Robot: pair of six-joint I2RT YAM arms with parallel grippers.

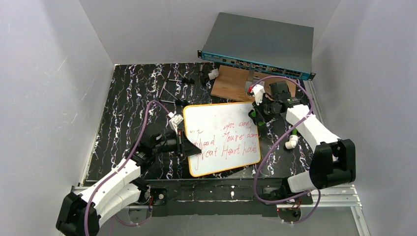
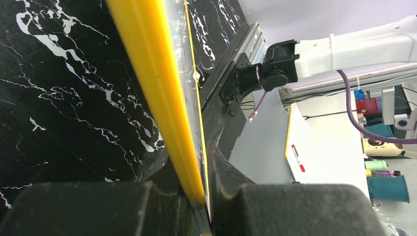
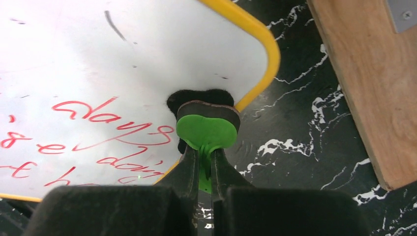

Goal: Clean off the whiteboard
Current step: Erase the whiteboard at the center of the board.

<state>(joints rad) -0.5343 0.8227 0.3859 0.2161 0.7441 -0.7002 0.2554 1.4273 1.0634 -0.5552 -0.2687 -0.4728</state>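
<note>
The whiteboard (image 1: 221,140), white with an orange-yellow frame and red handwriting, is held up above the black marbled table. My left gripper (image 1: 185,142) is shut on its left edge; in the left wrist view the yellow frame (image 2: 152,73) runs straight into the left gripper (image 2: 205,204). My right gripper (image 1: 256,117) is shut on a green eraser (image 3: 206,130), gripped by its thin fin in the right wrist view (image 3: 206,167). The eraser's black felt (image 3: 196,97) rests on the whiteboard (image 3: 98,54) at its upper right corner, across the frame, beside the red writing.
A brown wooden board (image 1: 233,81) (image 3: 364,73) lies behind the whiteboard, partly under a grey and teal network switch (image 1: 255,46). Thin metal rods (image 1: 169,88) and a small white part (image 1: 213,73) lie at the back. White walls enclose the table on three sides.
</note>
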